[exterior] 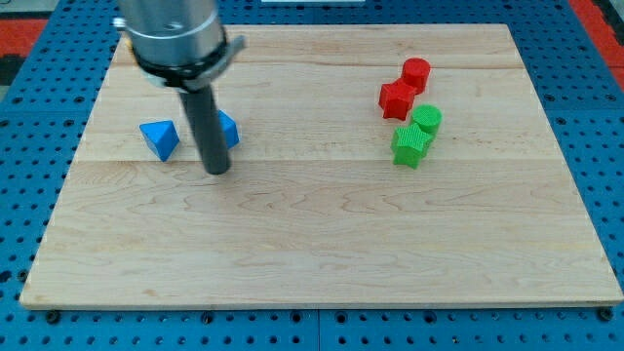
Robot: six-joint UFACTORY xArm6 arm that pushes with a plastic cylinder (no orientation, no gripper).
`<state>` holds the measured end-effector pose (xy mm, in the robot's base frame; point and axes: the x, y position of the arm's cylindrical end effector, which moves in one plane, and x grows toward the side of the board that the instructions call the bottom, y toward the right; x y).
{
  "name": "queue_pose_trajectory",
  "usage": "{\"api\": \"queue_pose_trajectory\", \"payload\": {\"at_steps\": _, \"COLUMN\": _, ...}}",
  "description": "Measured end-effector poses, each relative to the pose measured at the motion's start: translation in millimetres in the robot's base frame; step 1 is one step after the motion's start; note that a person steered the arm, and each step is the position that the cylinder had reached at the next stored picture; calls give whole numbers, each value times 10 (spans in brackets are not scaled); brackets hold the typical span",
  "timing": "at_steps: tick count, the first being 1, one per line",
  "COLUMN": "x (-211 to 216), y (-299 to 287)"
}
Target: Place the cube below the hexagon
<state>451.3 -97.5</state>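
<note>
Tip (216, 170) of the dark rod, which has no fingers and grips nothing, rests on the wooden board (312, 253), just below the half-hidden blue cube (227, 128) and right of the blue triangular block (160, 138). Which far-right block is the hexagon is unclear: red star-shaped block (397, 99), red cylinder-like block (416, 73), green star-shaped block (410, 145) or green rounded block (426, 119). On that long push rightward, an off-centre shove could spin the cube off my tip or scatter the cluster.

My tip (216, 171) stands on the desk (312, 253) at the view's left, just beside a blue block (226, 128) partly hidden behind the rod, with a blue triangular block (160, 139) near on its left; a narrow gap lies between those two. At the view's right, four blocks crowd together: a red cylinder (416, 73), a red block (397, 99), a green cylinder (426, 120) and a green block (410, 145), touching or nearly so. The wide middle and whole lower desk offer open passage.
</note>
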Motion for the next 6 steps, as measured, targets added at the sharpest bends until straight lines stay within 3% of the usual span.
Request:
{"api": "queue_pose_trajectory", "payload": {"at_steps": 1, "x": -562, "y": 43}}
{"api": "queue_pose_trajectory", "payload": {"at_steps": 2, "x": -1076, "y": -514}}
{"api": "queue_pose_trajectory", "payload": {"at_steps": 3, "x": -729, "y": -396}}
{"api": "queue_pose_trajectory", "payload": {"at_steps": 4, "x": -379, "y": -781}}
{"api": "queue_pose_trajectory", "payload": {"at_steps": 5, "x": -593, "y": -1041}}
{"api": "queue_pose_trajectory", "payload": {"at_steps": 6, "x": -1011, "y": -851}}
